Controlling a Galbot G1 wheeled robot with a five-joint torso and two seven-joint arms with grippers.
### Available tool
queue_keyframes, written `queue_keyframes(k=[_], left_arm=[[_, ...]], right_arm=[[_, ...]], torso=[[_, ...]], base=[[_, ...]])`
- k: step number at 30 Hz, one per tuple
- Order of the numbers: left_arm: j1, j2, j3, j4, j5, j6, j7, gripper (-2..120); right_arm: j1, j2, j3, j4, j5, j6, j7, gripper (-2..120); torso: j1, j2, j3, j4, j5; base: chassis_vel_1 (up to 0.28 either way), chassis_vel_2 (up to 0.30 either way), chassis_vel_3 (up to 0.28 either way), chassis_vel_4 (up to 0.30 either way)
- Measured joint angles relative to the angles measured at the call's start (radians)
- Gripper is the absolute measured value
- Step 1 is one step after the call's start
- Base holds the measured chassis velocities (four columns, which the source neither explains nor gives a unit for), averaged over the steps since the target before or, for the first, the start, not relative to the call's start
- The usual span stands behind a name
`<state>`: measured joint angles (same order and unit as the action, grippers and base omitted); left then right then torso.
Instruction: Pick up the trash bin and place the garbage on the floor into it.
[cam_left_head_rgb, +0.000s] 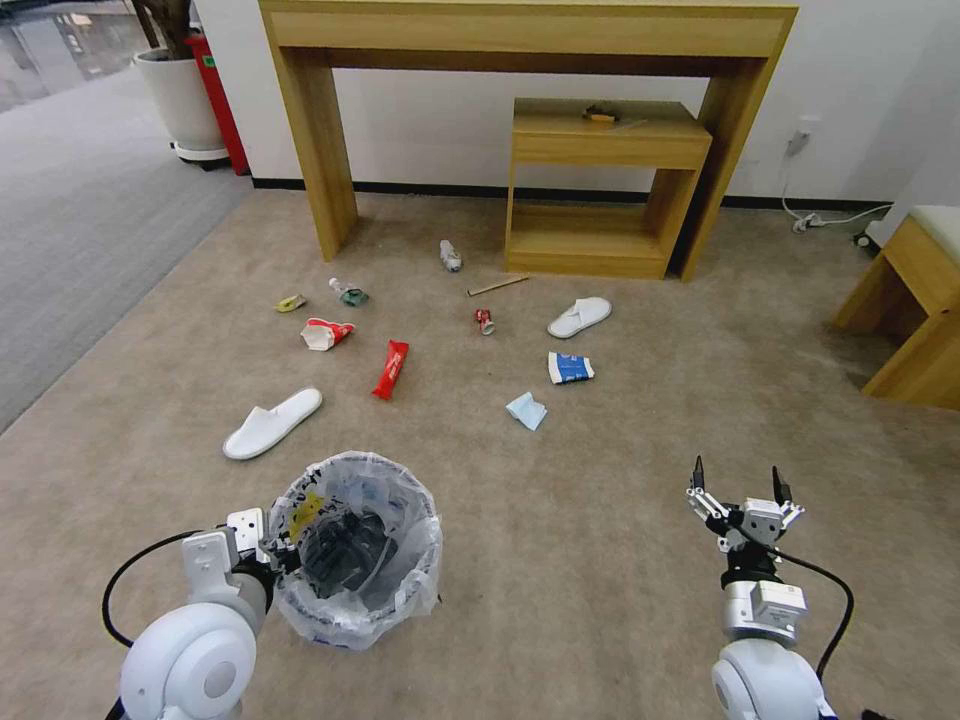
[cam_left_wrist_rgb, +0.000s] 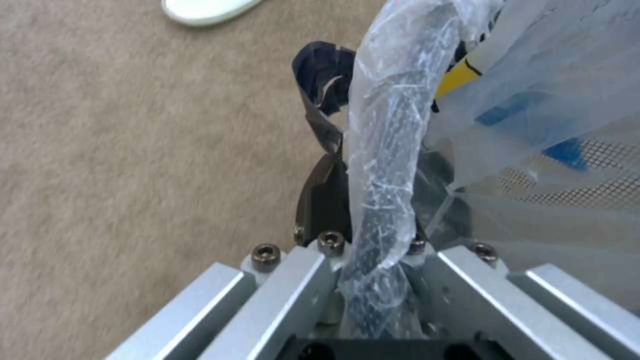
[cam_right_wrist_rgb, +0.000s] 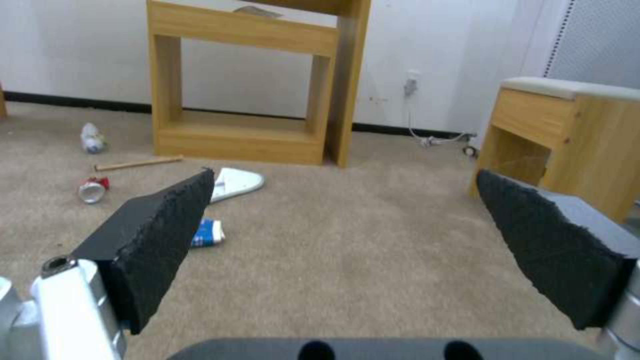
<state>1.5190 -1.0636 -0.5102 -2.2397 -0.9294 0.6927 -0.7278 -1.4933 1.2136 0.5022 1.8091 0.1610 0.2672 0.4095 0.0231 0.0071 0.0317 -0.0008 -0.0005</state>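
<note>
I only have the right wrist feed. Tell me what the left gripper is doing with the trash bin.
Observer: The left gripper is shut on the bag-covered rim of the trash bin, on the side nearest the robot's left.
Operator: Name a piece of litter outside my view.
Observer: A white slipper lies on the floor just beyond the bin, toward the robot's left.
Operator: Report the litter closest to my gripper.
Observer: A blue tissue lies ahead and to the left of the open right gripper, closer to it than the other pieces.
</note>
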Motion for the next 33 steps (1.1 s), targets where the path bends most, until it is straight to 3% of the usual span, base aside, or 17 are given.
queue_keyframes(k=[33], left_arm=[[-0.008, -0.003, 0.006, 0.016, 0.010, -0.005, 0.006, 0]], right_arm=[[0.018, 0.009, -0.034, -0.022, -0.003, 0.007, 0.017, 100]], torso=[[0.000, 0.000, 0.000, 0.0002, 0.0003]], base=[[-0.139, 0.141, 0.139, -0.133]])
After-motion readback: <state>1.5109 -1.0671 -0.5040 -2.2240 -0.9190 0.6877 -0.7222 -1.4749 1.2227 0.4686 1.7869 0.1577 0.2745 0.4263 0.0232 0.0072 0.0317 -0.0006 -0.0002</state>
